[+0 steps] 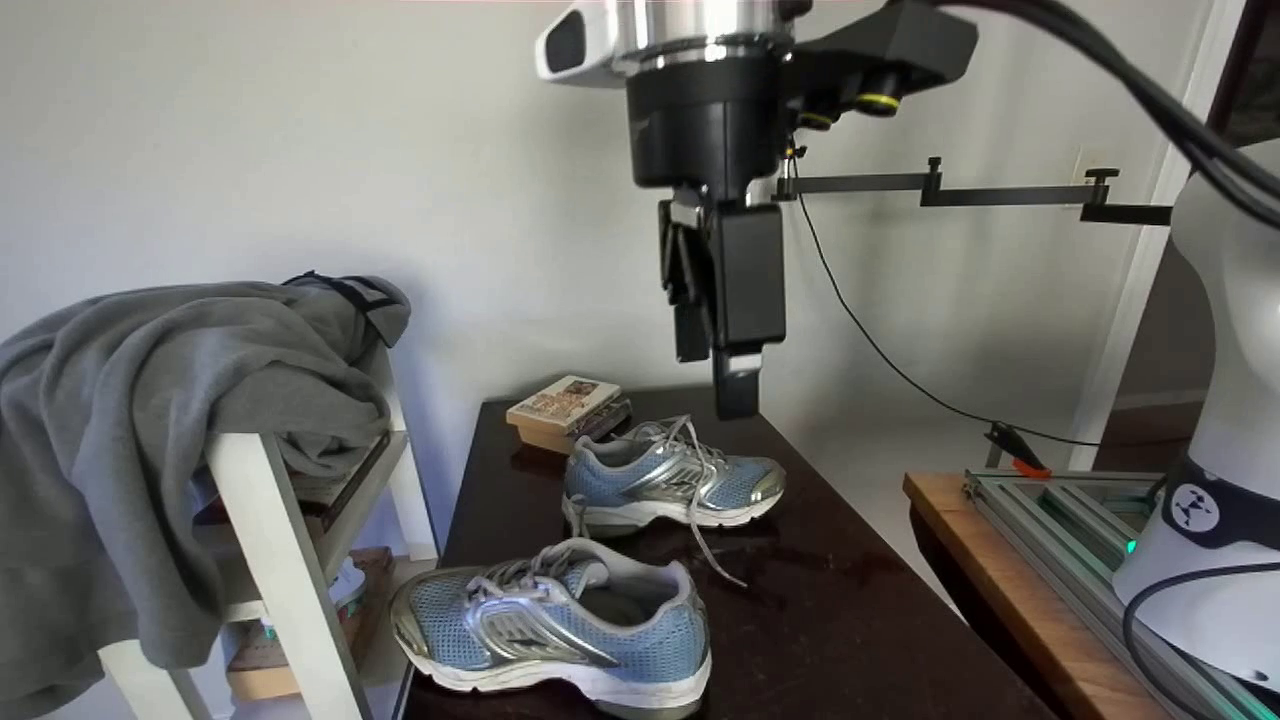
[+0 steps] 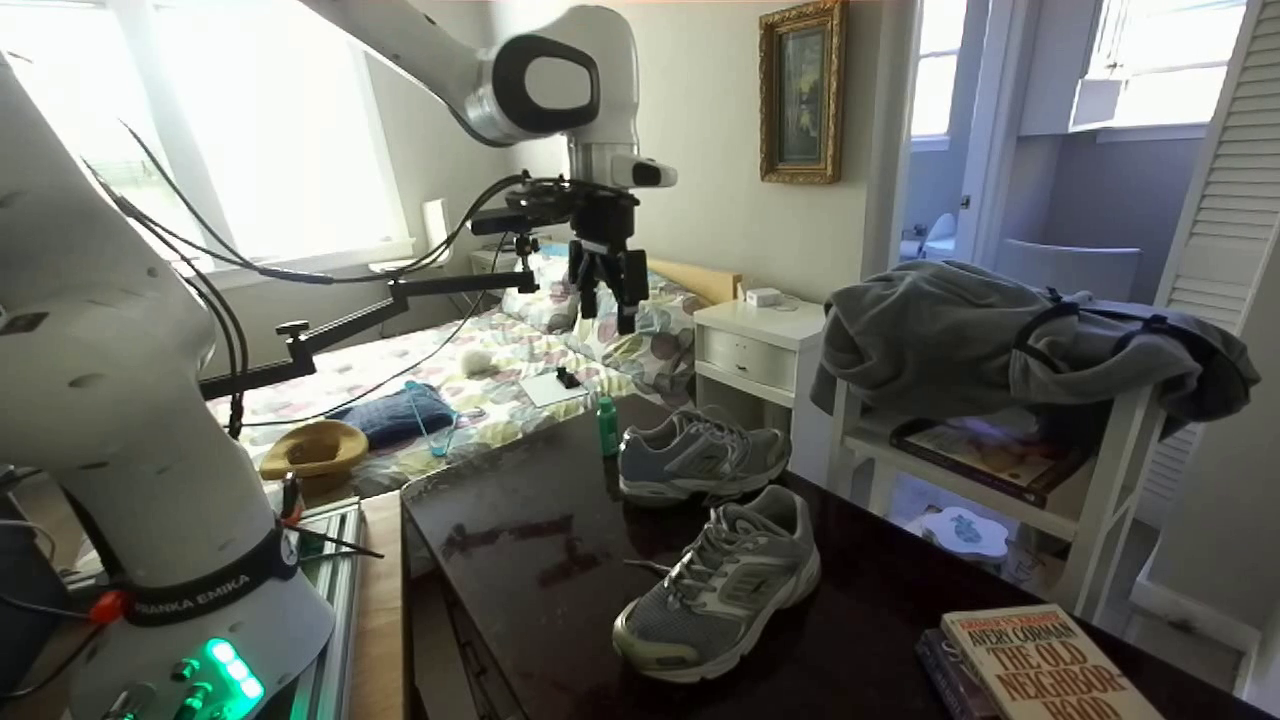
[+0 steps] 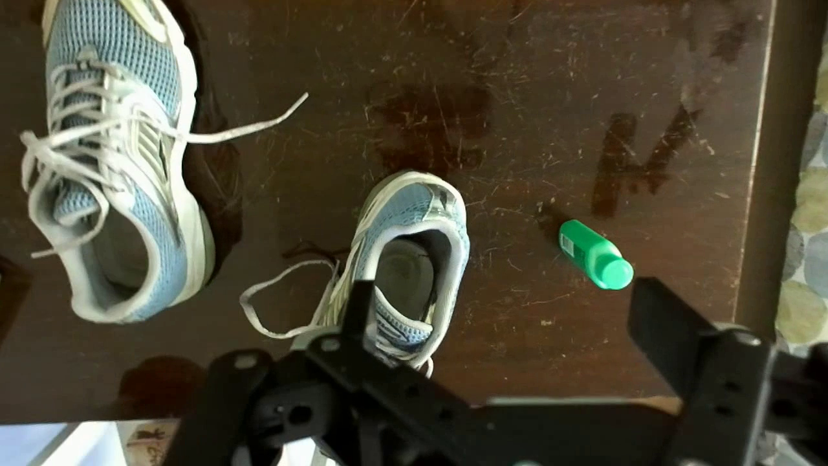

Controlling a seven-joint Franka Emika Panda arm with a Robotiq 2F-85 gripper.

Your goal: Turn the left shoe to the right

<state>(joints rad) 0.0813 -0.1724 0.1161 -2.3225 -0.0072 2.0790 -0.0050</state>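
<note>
Two grey and light-blue sneakers with white soles stand on the dark table; I cannot tell which is the left shoe. The sneaker beside the green bottle (image 2: 700,455) points its toe away from the robot base. It is the front one in an exterior view (image 1: 560,630); in the wrist view its heel (image 3: 404,207) shows and a finger hides its toe. The sneaker nearer the books (image 2: 735,590) points its toe toward the base; it also shows in an exterior view (image 1: 670,480) and the wrist view (image 3: 116,155). My gripper (image 1: 713,367) is open, empty and above the table, apart from both.
A small green bottle (image 3: 592,252) stands beside one sneaker. Books (image 2: 1040,665) lie on the table past the other sneaker. A white shelf with a grey garment (image 1: 200,380) stands along the table's far side. A bed (image 2: 500,350) lies beyond the table end.
</note>
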